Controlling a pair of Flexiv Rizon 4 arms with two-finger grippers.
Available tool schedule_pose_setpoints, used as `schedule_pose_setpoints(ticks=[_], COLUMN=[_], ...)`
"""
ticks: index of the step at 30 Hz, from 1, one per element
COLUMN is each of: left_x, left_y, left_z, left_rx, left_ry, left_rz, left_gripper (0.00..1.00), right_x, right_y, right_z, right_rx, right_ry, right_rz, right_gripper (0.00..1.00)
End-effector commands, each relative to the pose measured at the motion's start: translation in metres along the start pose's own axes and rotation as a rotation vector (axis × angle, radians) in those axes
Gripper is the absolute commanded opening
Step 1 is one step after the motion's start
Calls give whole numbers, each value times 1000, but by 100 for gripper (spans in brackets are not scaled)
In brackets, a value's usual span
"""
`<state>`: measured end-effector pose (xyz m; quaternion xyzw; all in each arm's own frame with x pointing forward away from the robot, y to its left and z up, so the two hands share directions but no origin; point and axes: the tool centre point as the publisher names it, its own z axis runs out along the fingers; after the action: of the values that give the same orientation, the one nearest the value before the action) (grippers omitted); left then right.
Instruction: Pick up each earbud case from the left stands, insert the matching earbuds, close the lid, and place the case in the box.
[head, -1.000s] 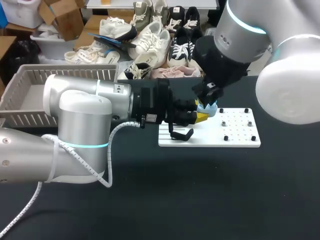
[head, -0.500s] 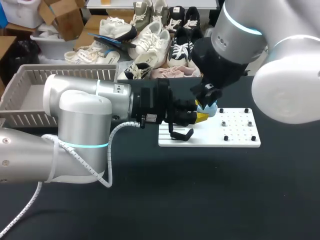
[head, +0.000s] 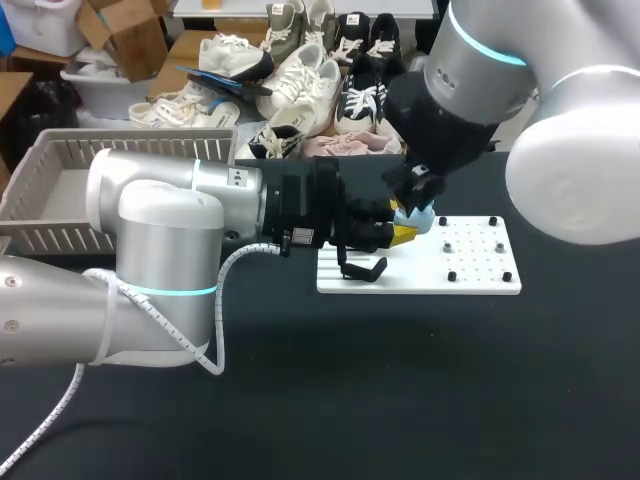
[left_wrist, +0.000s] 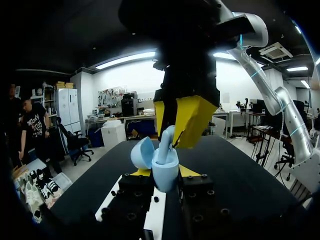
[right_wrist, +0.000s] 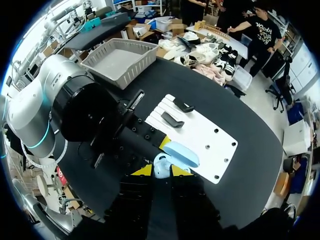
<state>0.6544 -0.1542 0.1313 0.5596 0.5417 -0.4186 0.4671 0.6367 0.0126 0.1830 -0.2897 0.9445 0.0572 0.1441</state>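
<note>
Above the white stand board (head: 478, 264), left gripper (left_wrist: 165, 173) clamps the open earbud case (left_wrist: 165, 166); right gripper (left_wrist: 173, 136) pinches an earbud (left_wrist: 164, 149) at its cavity. Misalignment may jam the earbud or lever the case loose

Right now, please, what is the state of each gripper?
Left gripper: closed on the open earbud case.
Right gripper: closed on an earbud.

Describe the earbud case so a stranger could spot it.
Find the white pegboard on the black table. Just above it, the left pincer holds the earbud case. Unlike the black stands, it is pale blue, egg-shaped, lid open, under the right pincer.
</note>
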Motion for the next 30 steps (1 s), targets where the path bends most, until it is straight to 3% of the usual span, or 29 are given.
schedule_pose_setpoints(ticks=[1,30], left_x=[0,0], left_y=[-1,-1], left_z=[1,1], left_rx=[-8,-8], left_ry=[-1,-1], left_rz=[1,1], left_gripper=[0,0], right_x=[3,5], right_y=[2,0], right_z=[1,2], right_rx=[5,8], right_ry=[4,14], right_rz=[5,15], right_gripper=[0,0])
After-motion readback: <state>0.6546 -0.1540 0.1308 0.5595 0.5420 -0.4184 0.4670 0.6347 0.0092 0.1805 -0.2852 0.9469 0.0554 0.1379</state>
